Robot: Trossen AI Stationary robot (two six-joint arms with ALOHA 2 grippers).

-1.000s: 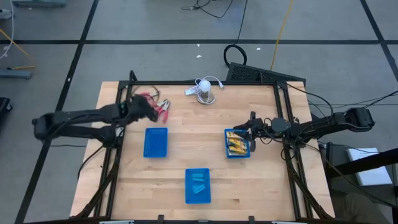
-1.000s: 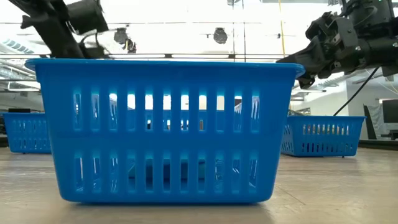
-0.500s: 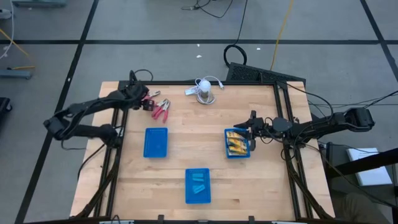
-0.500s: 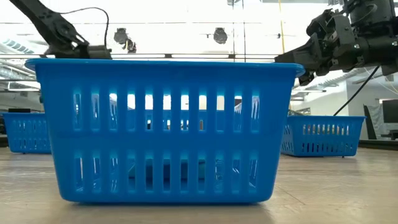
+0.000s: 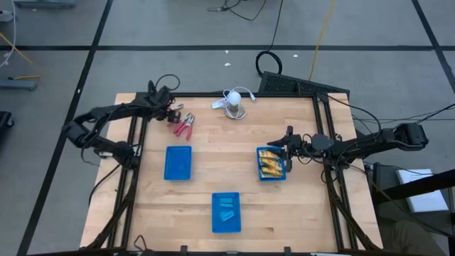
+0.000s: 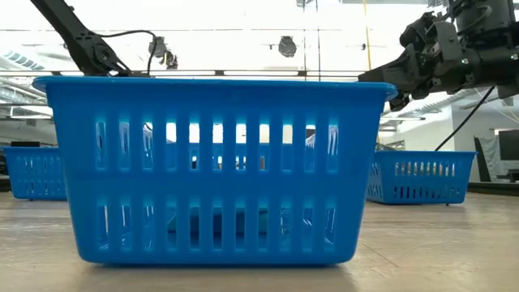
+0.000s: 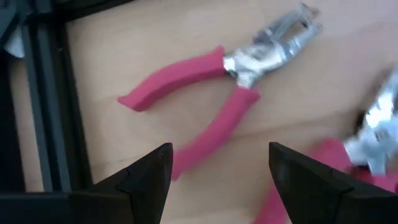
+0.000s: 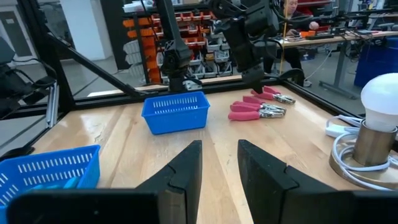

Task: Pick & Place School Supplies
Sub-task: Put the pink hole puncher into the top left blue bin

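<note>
Red-handled pliers lie flat on the wood near the table's far-left corner. One pair shows whole in the left wrist view, and a second shows blurred beside it. My left gripper hangs open just above them, its fingers wide apart and touching nothing. Yellow-orange boxes fill the right blue basket. Light-blue blocks lie in the near basket. My right gripper waits mostly closed at the right basket's far right side, its fingers level over the table.
A third blue basket stands left of centre, between the pliers and the near edge. A white bulb on a round base with a cable sits at the far edge. The near basket fills the low view. Black frame rails border the table.
My left arm has drawn its elbow back toward the far-left corner, and its gripper has moved a little toward the far edge, staying over the pliers. The pliers and baskets lie where they were.
</note>
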